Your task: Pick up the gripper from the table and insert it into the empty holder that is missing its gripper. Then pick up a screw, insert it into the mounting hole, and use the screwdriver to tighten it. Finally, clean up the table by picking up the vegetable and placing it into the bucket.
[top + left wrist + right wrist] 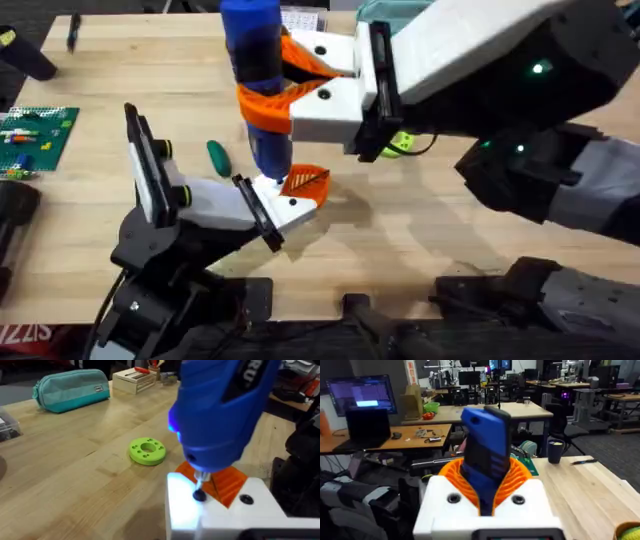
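Two orange pads of the right pincer [285, 85] are closed around the blue screwdriver [255, 75], which is held upright with its tip set on a dark screw [199, 495] in the white holder [290, 205]. The ribbed orange gripper [306, 182] is seen already seated on that holder. The left pincer is closed. The vegetable [217, 155] is left lying on the table [420, 220], just beside the holder. Should the driver be tilted or pressed unevenly, the tip could be thrown off the screw head, or the screw cross-threaded.
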Motion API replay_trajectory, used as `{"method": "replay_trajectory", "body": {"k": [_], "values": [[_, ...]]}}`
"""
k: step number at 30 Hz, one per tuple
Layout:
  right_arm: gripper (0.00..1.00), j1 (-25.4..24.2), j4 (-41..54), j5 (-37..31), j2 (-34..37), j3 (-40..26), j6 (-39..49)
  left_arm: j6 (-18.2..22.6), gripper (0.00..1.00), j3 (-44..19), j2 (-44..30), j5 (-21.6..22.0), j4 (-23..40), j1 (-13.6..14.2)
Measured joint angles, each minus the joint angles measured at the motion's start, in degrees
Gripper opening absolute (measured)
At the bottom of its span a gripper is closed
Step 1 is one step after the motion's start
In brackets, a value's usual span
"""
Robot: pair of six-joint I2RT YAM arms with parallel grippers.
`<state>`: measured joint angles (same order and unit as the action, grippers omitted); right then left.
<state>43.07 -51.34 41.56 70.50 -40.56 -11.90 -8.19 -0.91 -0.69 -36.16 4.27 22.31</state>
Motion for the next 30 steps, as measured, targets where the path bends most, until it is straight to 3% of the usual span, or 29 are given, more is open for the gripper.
{"method": "replay_trajectory", "body": {"k": [30], "values": [[0.099,0.00,1.97,-0.15,0.00,0.00,1.69,0.00,0.018,0.00,0.00,0.00,0.00,0.00]]}}
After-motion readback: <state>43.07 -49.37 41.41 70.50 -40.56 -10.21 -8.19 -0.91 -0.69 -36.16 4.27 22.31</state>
